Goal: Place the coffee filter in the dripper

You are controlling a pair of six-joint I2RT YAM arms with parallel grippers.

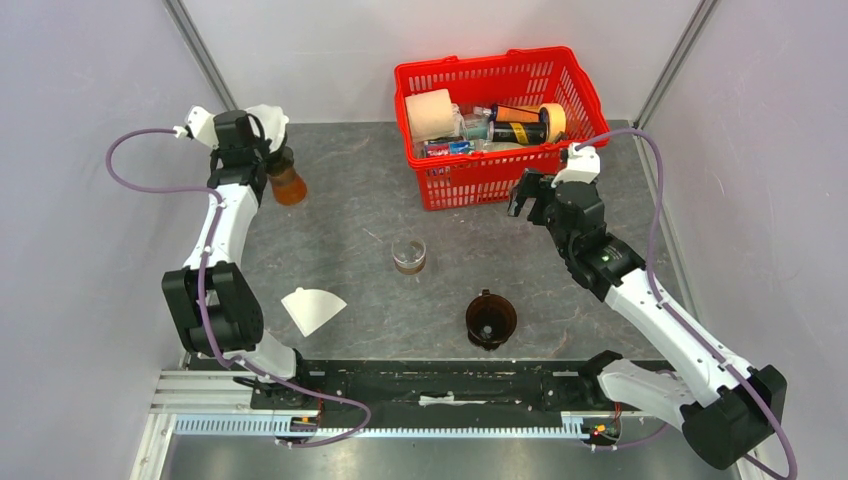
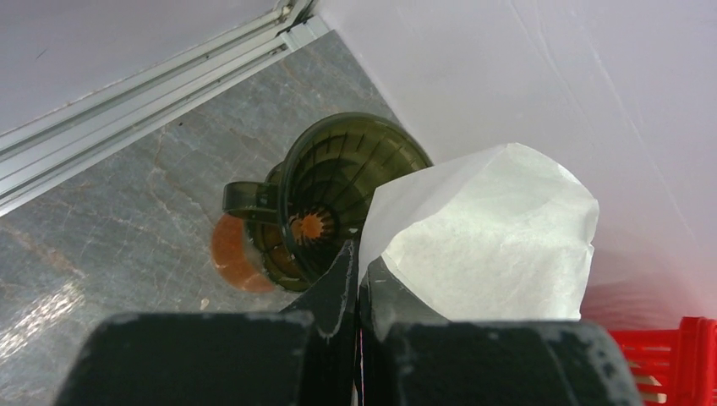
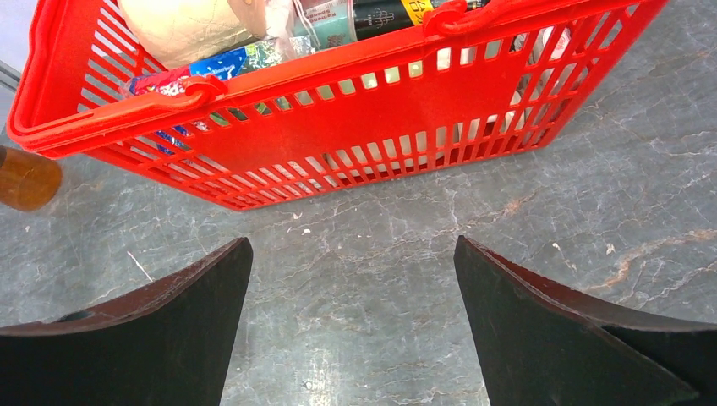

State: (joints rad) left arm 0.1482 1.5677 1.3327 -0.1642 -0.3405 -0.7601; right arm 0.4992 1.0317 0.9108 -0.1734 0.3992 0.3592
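Coffee filter (image 2: 495, 233) is gripped by the closed left end effector (image 2: 362, 264) at the far left of the desk (image 1: 360, 200), close above the dripper (image 2: 338, 190), not in it; the right end effector (image 3: 353, 247) is spread open near the red basket (image 3: 406, 93)

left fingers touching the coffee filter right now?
Touching. In the left wrist view the left fingers are shut on the coffee filter, with its lower edge pinched between them.
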